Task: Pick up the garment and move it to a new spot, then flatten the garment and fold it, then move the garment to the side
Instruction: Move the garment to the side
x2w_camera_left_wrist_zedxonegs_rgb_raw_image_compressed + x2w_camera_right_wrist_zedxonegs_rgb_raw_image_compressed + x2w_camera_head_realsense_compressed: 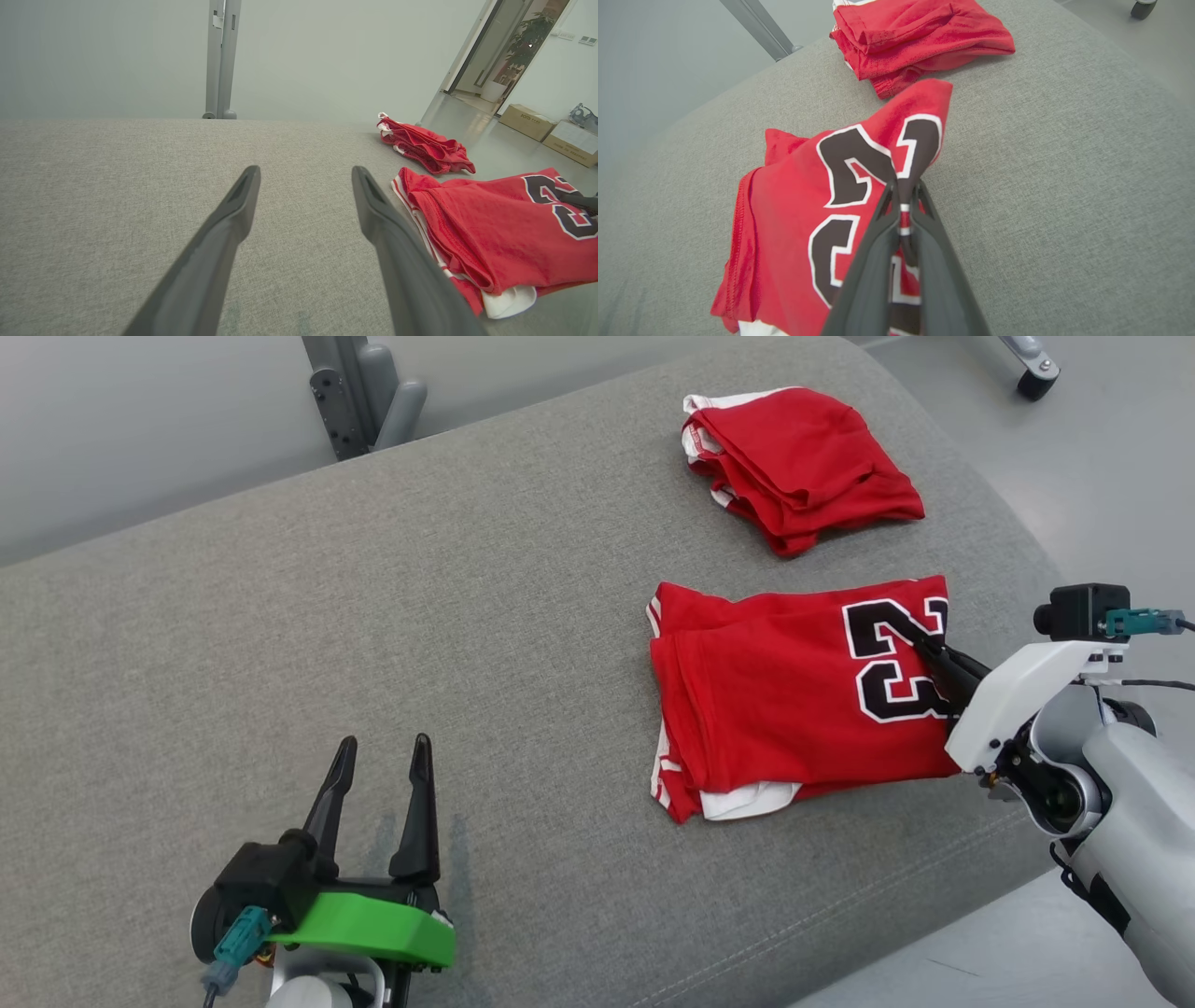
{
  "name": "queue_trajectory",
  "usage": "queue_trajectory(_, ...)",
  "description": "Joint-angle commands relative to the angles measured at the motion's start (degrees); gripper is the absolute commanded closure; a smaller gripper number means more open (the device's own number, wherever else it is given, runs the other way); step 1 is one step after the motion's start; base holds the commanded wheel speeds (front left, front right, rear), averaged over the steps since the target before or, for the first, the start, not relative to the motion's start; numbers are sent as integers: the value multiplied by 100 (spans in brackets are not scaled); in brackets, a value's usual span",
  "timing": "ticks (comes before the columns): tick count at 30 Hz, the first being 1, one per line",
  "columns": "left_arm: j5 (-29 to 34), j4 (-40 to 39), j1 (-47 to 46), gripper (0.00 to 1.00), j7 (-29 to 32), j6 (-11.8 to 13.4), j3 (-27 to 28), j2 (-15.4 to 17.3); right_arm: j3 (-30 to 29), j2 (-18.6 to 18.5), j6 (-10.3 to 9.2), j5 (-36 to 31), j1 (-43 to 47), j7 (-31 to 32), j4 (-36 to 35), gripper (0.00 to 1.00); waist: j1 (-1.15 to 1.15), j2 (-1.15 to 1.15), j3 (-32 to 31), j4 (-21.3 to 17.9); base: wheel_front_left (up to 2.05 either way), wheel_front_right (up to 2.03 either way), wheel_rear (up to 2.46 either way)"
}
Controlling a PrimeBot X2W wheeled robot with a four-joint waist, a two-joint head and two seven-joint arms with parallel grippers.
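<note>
The garment (775, 695) is a folded red jersey with a black and white number, lying on the grey cushioned surface (373, 644) at the right. My right gripper (929, 649) is shut on the jersey's right edge, over the number; in the right wrist view the cloth (794, 210) is pinched between its fingers (878, 242) and lifted slightly. The jersey (495, 233) lies right of my left gripper (306, 179), which stands open over bare cushion at the lower left (383, 756), holding nothing.
A second folded red garment (798, 462) lies farther back on the cushion (1064, 163), also seen beyond the jersey as a red pile (425, 144) (915, 37). The cushion's right and near edges drop to the floor (1102, 457). A grey stand (364, 392) rises behind.
</note>
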Motion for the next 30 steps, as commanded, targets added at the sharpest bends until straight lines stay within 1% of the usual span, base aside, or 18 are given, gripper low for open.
queue_trajectory(1, 16, 5, -35, 0, 0, -9, 38, 4, 32, -9, -1, -29, -108, -17, 6, 100, 0, 38, -76, 37, 0, 0, 0)
queue_trajectory(5, -12, -15, 55, 0, 0, 6, 81, -46, 127, -51, -1, -74, -226, 32, 10, 100, 0, 38, -212, 201, 0, 0, 0)
queue_trajectory(8, -51, -51, 170, 0, -1, 26, 119, -89, 187, -64, -1, -161, -452, 131, 24, 100, 0, 38, -338, 410, 0, 0, 0)
queue_trajectory(14, -72, -82, 268, 0, -1, 22, 149, -125, 189, 17, -1, -402, -1106, 394, 181, 100, 0, 38, -414, 792, 0, 0, 0)
queue_trajectory(19, -62, -65, 276, 0, -1, -13, 126, -144, 56, 181, -1, -548, -1782, 647, 582, 100, 0, 38, -330, 1111, 0, 0, 0)
queue_trajectory(21, -58, -61, 256, 0, -1, -21, 117, -147, 24, 228, 0, -581, -1927, 679, 677, 100, 0, 38, -294, 1173, 0, 0, 0)
queue_trajectory(25, -30, -40, 159, 0, 0, -54, 94, -154, -83, 364, 0, -750, -2391, 741, 1087, 100, 0, 38, -170, 1393, 0, 0, 0)
queue_trajectory(30, 8, -29, 95, 0, -1, -63, 96, -160, -159, 330, -1, -968, -2823, 756, 1579, 100, 0, 38, -29, 1588, 0, 0, 0)
